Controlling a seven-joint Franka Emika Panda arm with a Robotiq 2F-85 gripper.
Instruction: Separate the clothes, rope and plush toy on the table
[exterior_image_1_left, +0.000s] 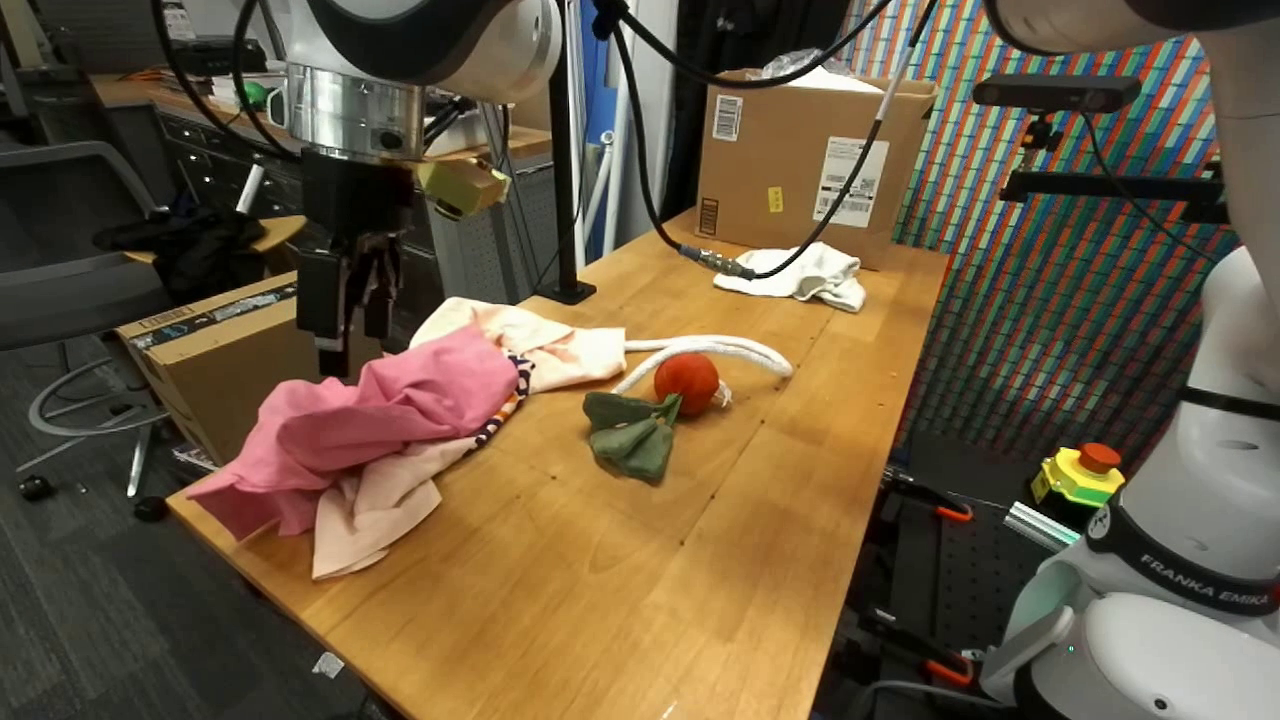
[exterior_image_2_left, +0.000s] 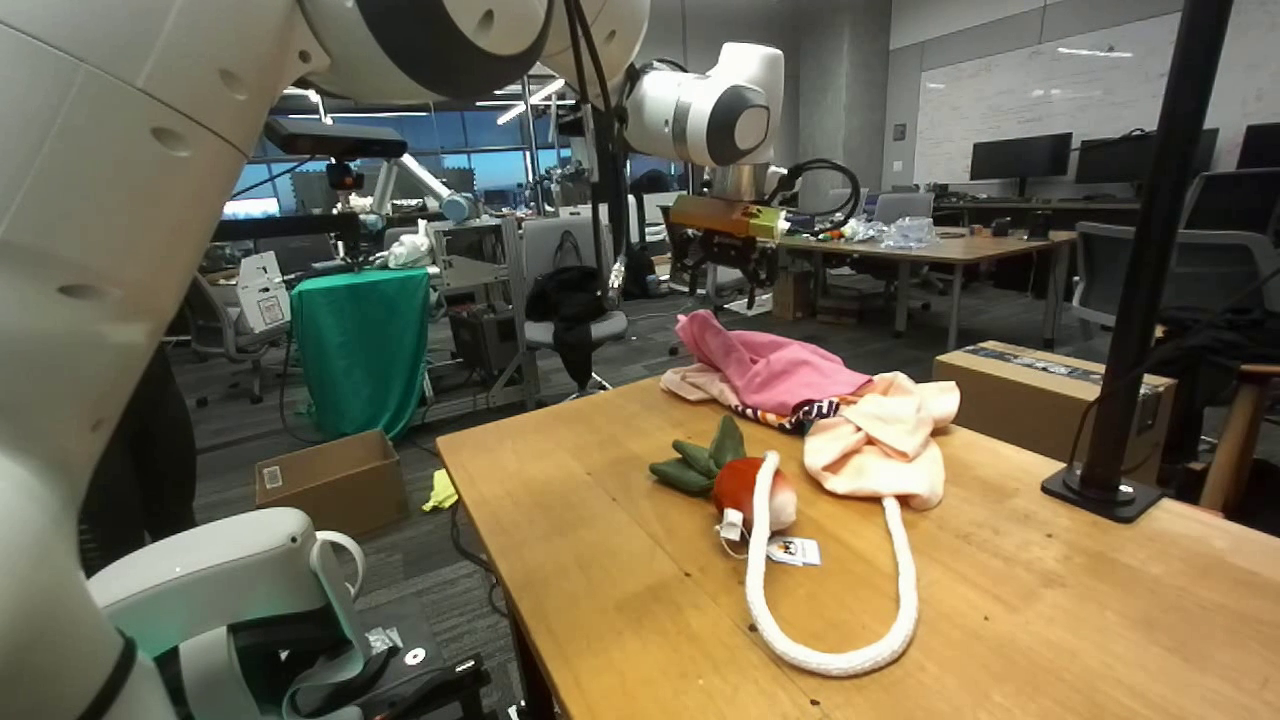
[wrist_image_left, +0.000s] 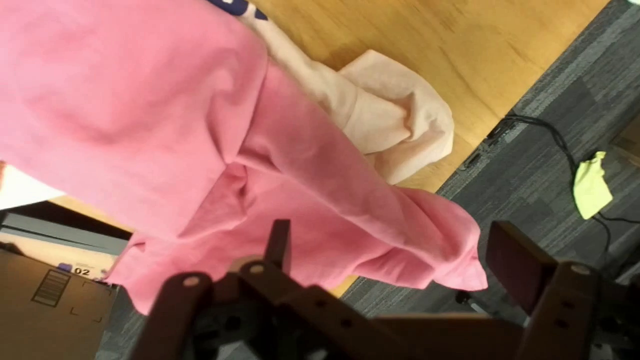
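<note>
A pink cloth (exterior_image_1_left: 400, 395) lies bunched over a peach cloth (exterior_image_1_left: 570, 345) with a dark patterned band, at the table's end. Both also show in an exterior view, pink (exterior_image_2_left: 780, 365) and peach (exterior_image_2_left: 885, 450). A white rope (exterior_image_2_left: 835, 662) curves from the peach cloth to the plush toy (exterior_image_2_left: 738, 490), its end resting against the toy's body. The plush toy, red with green leaves, lies mid-table (exterior_image_1_left: 685, 383). My gripper (exterior_image_1_left: 355, 345) is open and empty above the table-end side of the pink cloth. In the wrist view its fingers (wrist_image_left: 392, 245) stand apart, with a pink corner overhanging the edge between them.
The wooden table (exterior_image_1_left: 600, 600) has a black post (exterior_image_2_left: 1110, 400) at its side. A white cloth (exterior_image_1_left: 800, 275) and a large cardboard box (exterior_image_1_left: 780, 170) stand at the far end. A cable (exterior_image_1_left: 730, 265) hangs above the table. Another box (exterior_image_1_left: 230, 350) is on the floor.
</note>
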